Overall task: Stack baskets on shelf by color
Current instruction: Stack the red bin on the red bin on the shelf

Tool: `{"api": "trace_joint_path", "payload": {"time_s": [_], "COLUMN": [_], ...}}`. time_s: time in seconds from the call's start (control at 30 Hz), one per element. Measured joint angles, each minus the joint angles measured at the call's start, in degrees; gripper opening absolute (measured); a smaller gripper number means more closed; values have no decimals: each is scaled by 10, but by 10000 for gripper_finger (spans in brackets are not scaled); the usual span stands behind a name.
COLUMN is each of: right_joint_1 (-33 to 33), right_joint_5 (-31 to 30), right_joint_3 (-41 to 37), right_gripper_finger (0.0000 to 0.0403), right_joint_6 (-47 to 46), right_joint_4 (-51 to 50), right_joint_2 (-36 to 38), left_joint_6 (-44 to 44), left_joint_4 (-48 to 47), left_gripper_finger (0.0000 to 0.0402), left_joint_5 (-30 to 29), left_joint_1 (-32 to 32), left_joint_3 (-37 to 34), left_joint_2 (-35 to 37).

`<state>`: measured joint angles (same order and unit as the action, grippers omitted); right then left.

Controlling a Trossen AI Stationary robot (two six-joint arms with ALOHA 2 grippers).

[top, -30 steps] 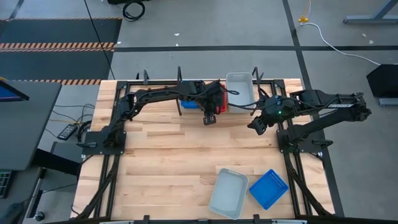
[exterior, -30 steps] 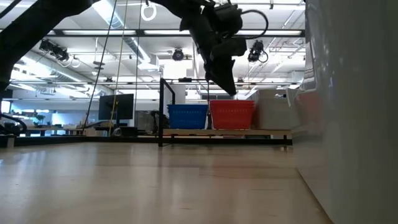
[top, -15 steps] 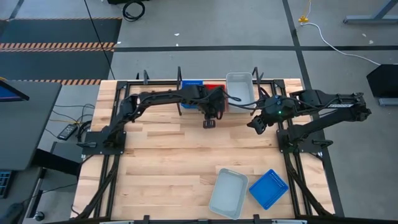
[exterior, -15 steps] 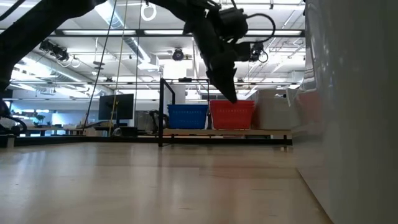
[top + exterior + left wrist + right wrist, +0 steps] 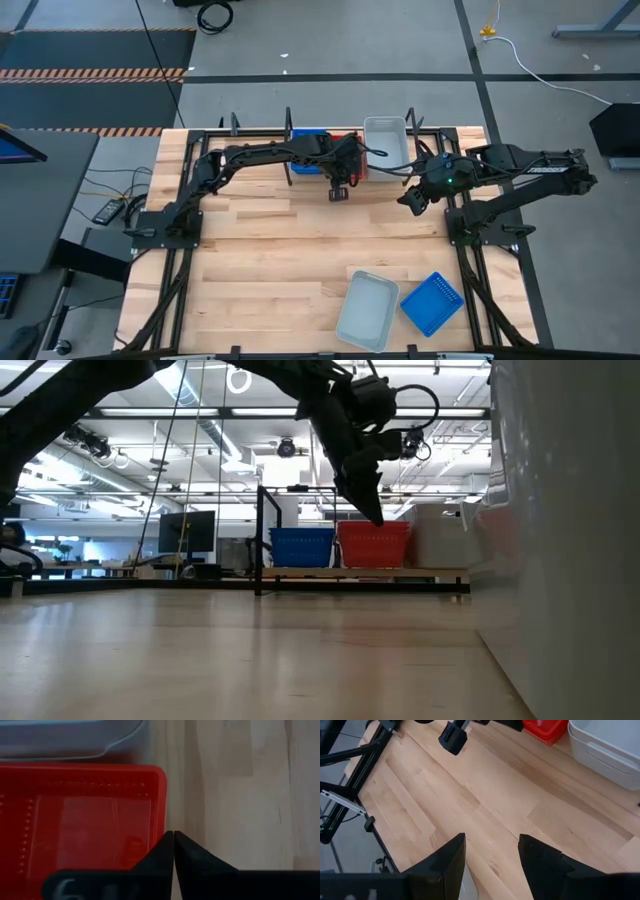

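Note:
On the shelf (image 5: 236,128) at the table's far edge stand a blue stack of baskets (image 5: 307,138), a red stack (image 5: 349,142) and a pale stack (image 5: 386,140), side by side. In the low view they show as blue (image 5: 301,546), red (image 5: 373,544) and pale (image 5: 442,538). My left gripper (image 5: 339,192) is shut and hovers just near of the red stack (image 5: 90,815). My right gripper (image 5: 410,200) is open above bare table, right of the left one. A pale basket (image 5: 367,309) and a blue basket (image 5: 432,302) lie flat near the table's near edge.
Black shelf posts (image 5: 261,540) rise beside the stacks. The loose pale basket's wall (image 5: 570,560) fills the low view's right side. Bare wood (image 5: 260,250) spans the table's middle and left. Arm bases (image 5: 165,222) sit at both side edges.
My left arm's wrist has swung toward the far edge over the red stack, covering more of it from above, and its shut gripper has dipped slightly. The baskets and my right arm have kept still.

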<state>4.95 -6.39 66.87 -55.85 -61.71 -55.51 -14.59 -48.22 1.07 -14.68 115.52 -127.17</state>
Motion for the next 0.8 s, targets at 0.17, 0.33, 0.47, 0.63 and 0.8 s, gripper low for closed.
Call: {"api": "trace_joint_path", "payload": {"time_s": [0.17, 0.33, 0.47, 0.63, 0.8], "right_joint_1": [0, 0, 0, 0, 0], "right_joint_5": [0, 0, 0, -2, -11], "right_joint_3": [0, 0, 0, 0, 0], "right_gripper_finger": [187, 187, 187, 187, 187], "right_joint_6": [-1, -2, -1, 2, 5], "right_joint_4": [1, 2, 2, 2, 2], "right_joint_2": [0, 0, 0, 0, 0], "left_joint_6": [-2, -2, 5, 19, 19], "left_joint_4": [8, 8, 8, -4, -24], "left_gripper_finger": [13, 13, 12, 15, 9], "left_joint_5": [-35, -40, -40, -39, -38], "left_joint_1": [-3, -14, -17, -5, 12], "left_joint_3": [0, 0, 0, 0, 0], "left_joint_2": [0, 0, 0, 0, 3]}}
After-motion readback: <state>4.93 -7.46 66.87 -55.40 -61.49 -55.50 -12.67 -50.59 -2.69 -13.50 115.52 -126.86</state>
